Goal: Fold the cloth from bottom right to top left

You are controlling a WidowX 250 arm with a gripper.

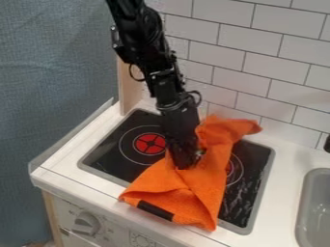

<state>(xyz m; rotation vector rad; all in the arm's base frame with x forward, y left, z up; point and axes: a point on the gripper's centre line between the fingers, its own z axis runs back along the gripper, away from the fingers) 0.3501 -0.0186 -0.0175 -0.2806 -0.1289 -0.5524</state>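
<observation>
The black gripper (185,158) hangs down over the middle of the stove, its lower end against the orange cloth (197,190). Bunched and creased, the cloth runs from the stove's front edge up to the tiled wall behind. Its wide front part hangs slightly over the counter's front edge and carries a dark patch. The narrower back part rises in a raised fold just right of the gripper. Part of the cloth's left side is hidden behind the gripper.
Under the cloth lies the black stove top (116,149) with red burner marks. A grey sink (316,207) is at the right, a tiled wall (251,58) behind, and a knob (85,223) on the front panel. A wooden post (129,87) stands at the back left.
</observation>
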